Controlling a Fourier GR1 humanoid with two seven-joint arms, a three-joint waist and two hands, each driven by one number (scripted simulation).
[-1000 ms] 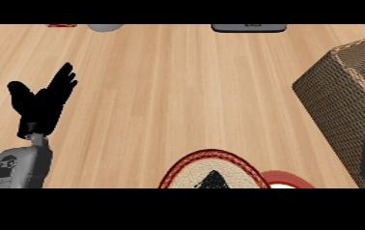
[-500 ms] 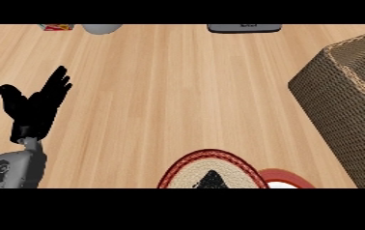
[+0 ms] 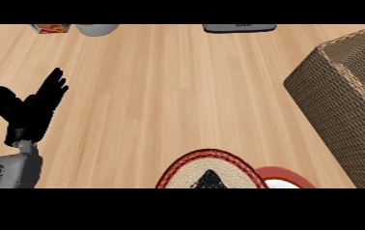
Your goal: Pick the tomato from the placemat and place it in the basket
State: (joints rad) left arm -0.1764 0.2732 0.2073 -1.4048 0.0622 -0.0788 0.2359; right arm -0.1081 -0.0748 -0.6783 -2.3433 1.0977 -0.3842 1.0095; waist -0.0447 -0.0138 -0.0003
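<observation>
Pale plank wood on the counter (image 3: 178, 89), matt, fine grain. Coarse brown wicker weave on the basket (image 3: 335, 93), right edge, rough. Braided cloth rings on the placemat (image 3: 210, 168), bottom centre. Matt black on the left hand (image 3: 32, 110), left edge; smooth grey shell on its forearm (image 3: 18, 171).

The counter (image 3: 178, 93) is grained in pale wood. The basket (image 3: 335, 98) is woven in brown; the placemat (image 3: 189, 168) is ringed red and cream.
</observation>
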